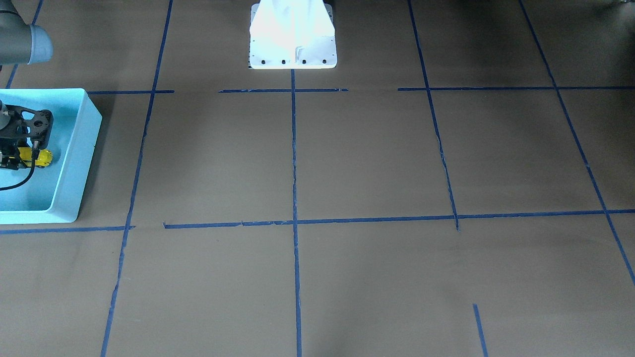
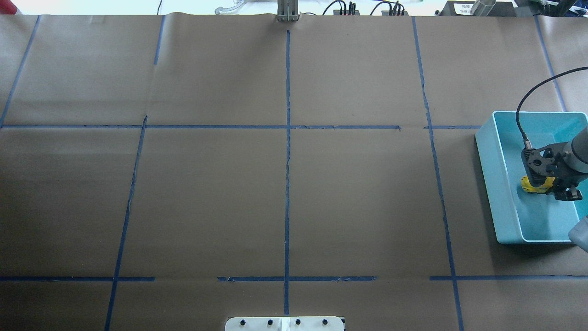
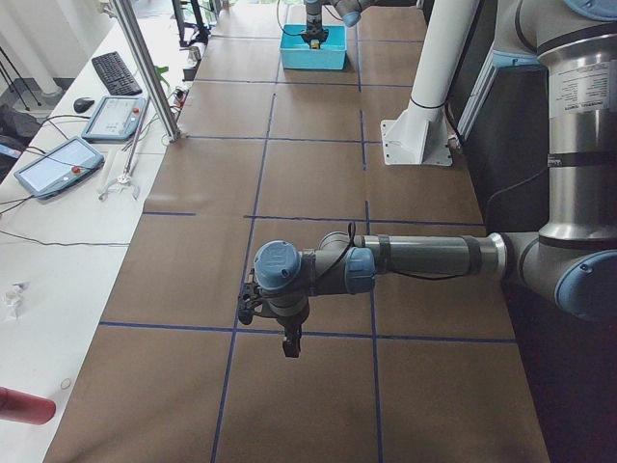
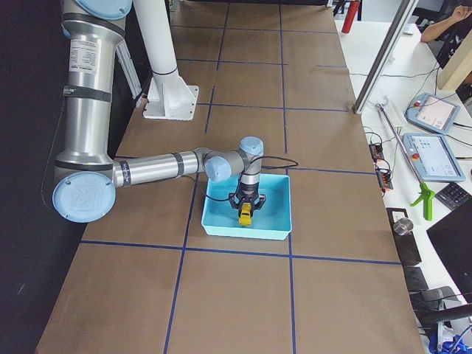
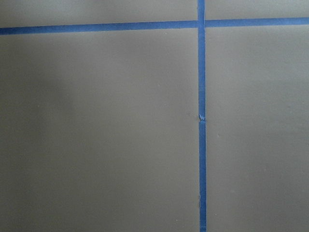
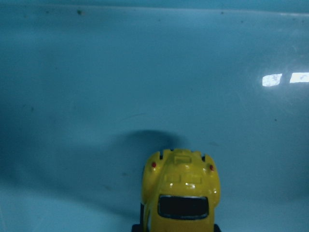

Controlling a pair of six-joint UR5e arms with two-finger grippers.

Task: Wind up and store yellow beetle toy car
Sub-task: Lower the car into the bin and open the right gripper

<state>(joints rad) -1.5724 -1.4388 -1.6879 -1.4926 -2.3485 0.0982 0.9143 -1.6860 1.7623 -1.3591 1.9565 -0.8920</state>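
Storage nearly done — right gripper (image 2: 549,186) holds the yellow beetle toy car (image 2: 533,186) inside the light-blue bin (image 2: 501,184) at the table's right edge, fingers clamped on it; release remains. Left gripper (image 3: 289,342) — whether its fingers are apart or together cannot be told.

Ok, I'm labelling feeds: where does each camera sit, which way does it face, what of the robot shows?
Front-facing: across the table, facing the robot; white base, right tool in blue bin.
Overhead: behind the robot, looking forward-down; base, right tool.
Exterior left: table's left end; left arm near, left tool over paper.
Exterior right: opposite end; right arm near, in bin.
Left wrist: down on paper, blue tape; no body.
Right wrist: down at yellow beetle toy car; no body.
Shared: first two show car in bin.
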